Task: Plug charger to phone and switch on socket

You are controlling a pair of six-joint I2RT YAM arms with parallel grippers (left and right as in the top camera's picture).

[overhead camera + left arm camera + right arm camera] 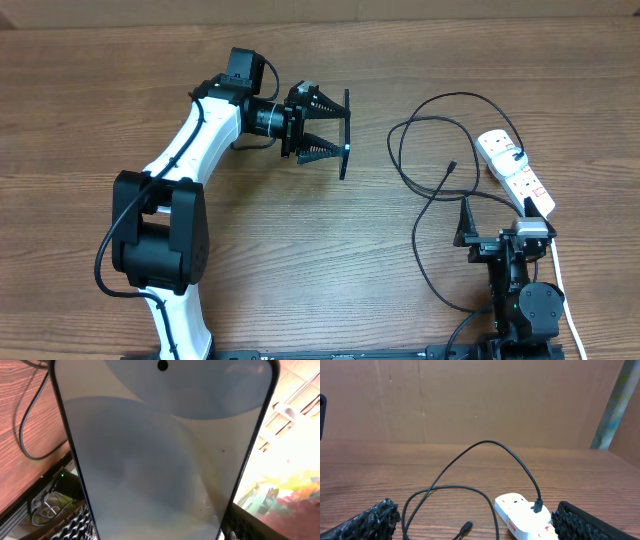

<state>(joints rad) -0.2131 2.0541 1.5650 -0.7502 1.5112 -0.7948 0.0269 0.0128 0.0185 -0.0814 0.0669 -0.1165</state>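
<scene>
1. Overhead:
   - The left gripper (338,126) is clamped on the phone (345,135). It holds the phone edge-on to us, so it shows as a thin black line over the wood-grain table (120,60).
   - At the near right, the right gripper (493,218) stands with its jaws wide apart and empty.
   - The charger (432,110) sprawls in loose black loops between the two arms. Its connector tip (452,166) lies free, well apart from the phone, and its other end is plugged into the white power strip (515,170) at the far right.
   - We judge the limp cable to be the main risk. The tip is small and could twist or slide when pinched, and a tug on the loops could drag the light strip.

2. Left wrist:
   - The phone (165,460) fills the view: glossy glass with a pale blue-white gradient, a black rim, rounded corners and a punch-hole camera.
   - Ribbed black pads (77,527) flank its lower edges.
   - Glass this smooth could slip in the grip when the connector is pushed in. We cannot see the port from here.

3. Right wrist:
   - The knobbly black fingers (370,520) stand apart with nothing between them.
   - Ahead lies the hard plastic power strip (520,517), with the cable (505,452) arching up from it.
   - The connector tip (466,526) rests on the table just left of the strip.
   - The fingers look broad beside the strip's small red switches (512,522), so we think a press could land off target.
</scene>
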